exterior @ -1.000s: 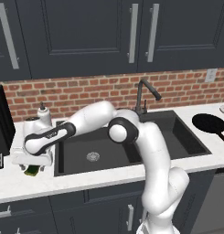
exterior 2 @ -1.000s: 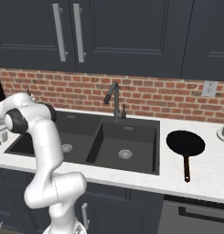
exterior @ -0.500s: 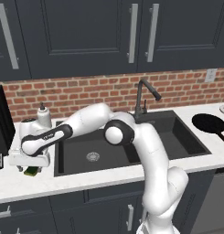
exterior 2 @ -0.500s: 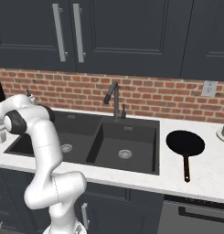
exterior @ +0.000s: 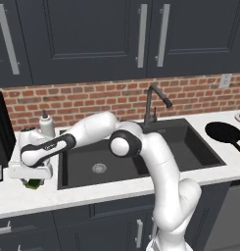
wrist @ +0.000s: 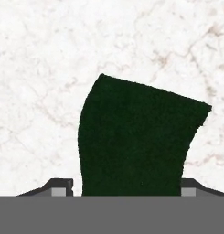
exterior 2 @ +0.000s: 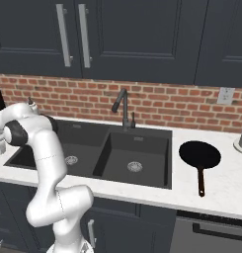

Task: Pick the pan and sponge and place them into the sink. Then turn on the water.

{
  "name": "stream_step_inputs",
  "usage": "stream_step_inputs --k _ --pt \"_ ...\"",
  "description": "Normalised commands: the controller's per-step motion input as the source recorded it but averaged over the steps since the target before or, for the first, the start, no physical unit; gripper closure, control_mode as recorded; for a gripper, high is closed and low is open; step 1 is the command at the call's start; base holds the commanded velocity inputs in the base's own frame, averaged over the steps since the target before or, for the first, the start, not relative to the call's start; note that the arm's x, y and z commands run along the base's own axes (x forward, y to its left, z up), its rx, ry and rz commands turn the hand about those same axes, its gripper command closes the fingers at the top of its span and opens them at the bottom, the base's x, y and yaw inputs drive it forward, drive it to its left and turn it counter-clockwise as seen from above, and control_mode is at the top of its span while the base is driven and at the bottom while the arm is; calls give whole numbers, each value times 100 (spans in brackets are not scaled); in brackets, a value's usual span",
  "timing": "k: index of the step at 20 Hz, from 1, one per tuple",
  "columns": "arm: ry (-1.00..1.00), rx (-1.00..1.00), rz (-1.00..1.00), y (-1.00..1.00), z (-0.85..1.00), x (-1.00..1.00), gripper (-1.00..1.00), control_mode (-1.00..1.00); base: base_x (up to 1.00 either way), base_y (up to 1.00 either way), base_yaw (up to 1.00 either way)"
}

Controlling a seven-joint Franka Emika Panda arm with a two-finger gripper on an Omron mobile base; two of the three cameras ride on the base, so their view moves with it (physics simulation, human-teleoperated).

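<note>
The dark green sponge (wrist: 136, 141) lies on the white marble counter left of the sink (exterior: 190, 147); in the left base view the sponge (exterior: 33, 184) peeks out under my hand. My gripper (wrist: 127, 185) points straight down over it, one fingertip on each side, close to its edges, with a thin gap still showing on the left. Seen from the left base, the gripper (exterior: 32, 177) sits low at the counter's left end. The black pan (exterior: 227, 133) rests on the counter right of the sink, handle toward the front; the pan (exterior 2: 199, 154) and sink (exterior 2: 137, 148) also appear in the right base view. No water runs.
A white soap dispenser (exterior: 45, 125) stands just behind my hand. A black appliance (exterior: 1, 132) rises at the far left. The dark gooseneck faucet (exterior: 153, 100) stands behind the basins. My arm stretches across the left basin.
The hand has sunk lower onto the sponge, and its fingers have drawn in toward the sponge's sides. Pan and faucet are unchanged.
</note>
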Motion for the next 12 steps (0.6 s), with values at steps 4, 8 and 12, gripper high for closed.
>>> stream_step_inputs --k 4,8,12 --pt "0 1 0 0 -60 0 100 -100 0 0 0" --pt "0 1 0 0 -26 0 100 -100 0 0 0" --pt "0 0 0 0 0 0 100 -100 0 0 0"
